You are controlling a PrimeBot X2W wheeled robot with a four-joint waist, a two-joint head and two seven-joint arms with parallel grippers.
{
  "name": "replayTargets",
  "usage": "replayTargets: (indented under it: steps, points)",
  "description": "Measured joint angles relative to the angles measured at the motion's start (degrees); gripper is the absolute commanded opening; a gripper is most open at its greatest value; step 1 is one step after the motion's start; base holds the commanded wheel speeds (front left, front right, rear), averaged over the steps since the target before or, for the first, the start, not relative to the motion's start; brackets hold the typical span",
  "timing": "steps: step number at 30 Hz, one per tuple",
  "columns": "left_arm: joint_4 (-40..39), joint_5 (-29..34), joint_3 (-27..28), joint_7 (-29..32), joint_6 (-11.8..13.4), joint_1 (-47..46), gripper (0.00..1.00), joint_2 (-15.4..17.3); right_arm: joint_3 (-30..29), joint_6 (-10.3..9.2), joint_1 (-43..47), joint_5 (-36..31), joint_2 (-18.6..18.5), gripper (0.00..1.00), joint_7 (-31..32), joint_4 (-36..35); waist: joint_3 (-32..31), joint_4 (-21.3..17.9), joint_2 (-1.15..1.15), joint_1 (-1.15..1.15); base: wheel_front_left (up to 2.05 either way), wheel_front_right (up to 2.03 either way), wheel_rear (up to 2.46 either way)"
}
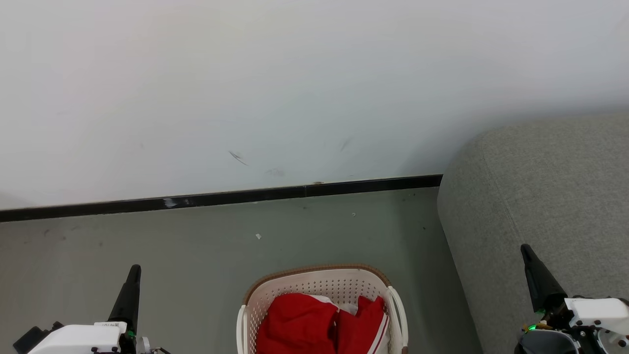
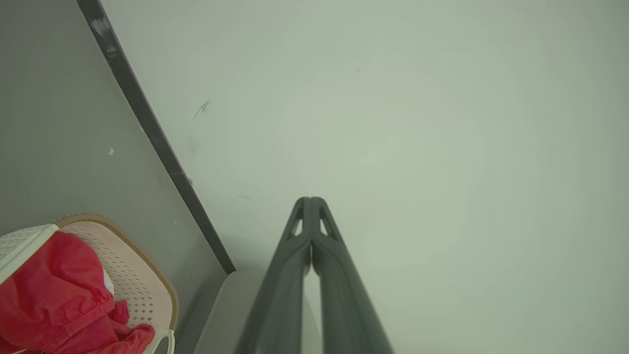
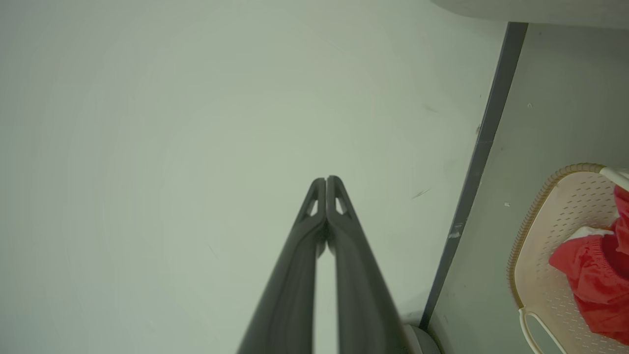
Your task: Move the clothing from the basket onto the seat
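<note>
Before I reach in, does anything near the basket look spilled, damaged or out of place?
Nothing serious. The clothing lies bunched inside the basket, which stands upright. Only cosmetic: dark scuffs on the wall, a chipped skirting board, white specks on the floor.

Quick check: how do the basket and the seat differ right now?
The basket is cream perforated plastic with a brown rim; the seat is grey fabric. The basket holds the red clothing; the seat's visible part bears none. The basket is much smaller than the seat. Both stand on the floor.
</note>
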Motion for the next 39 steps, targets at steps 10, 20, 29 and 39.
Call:
replayTargets:
  steps: [10,20,29,39]
  points:
    - [0.0,0.0,0.0,0.0,0.0,0.0,0.0,0.0,-0.03,0.0,0.0,-0.01,0.02,0.0,0.4,0.0,0.0,0.0,0.0,0.0,0.0,0.0,0.0]
    - [2.86,0.19,-0.74,-0.02,0.11,2.84,1.0,-1.64,0.66,0.0,3.53,-0.02,1.68,1.0,0.31,2.42,-0.01,-0.01,0.0,0.0,0.0,0.0,0.0]
    - [1.83,3.36,-2.29,-2.12,0.11,2.8,1.0,-1.53,1.25,0.0,3.47,-3.15,1.64,1.0,-1.19,1.86,0.0,-0.02,0.0,0.01,0.0,0.0,0.0]
    - [0.55,10.23,-4.24,-4.13,0.6,2.64,1.0,-0.87,1.4,0.0,3.41,-11.81,1.62,1.0,-2.82,-0.09,-0.09,0.03,0.0,0.12,0.0,0.0,0.0]
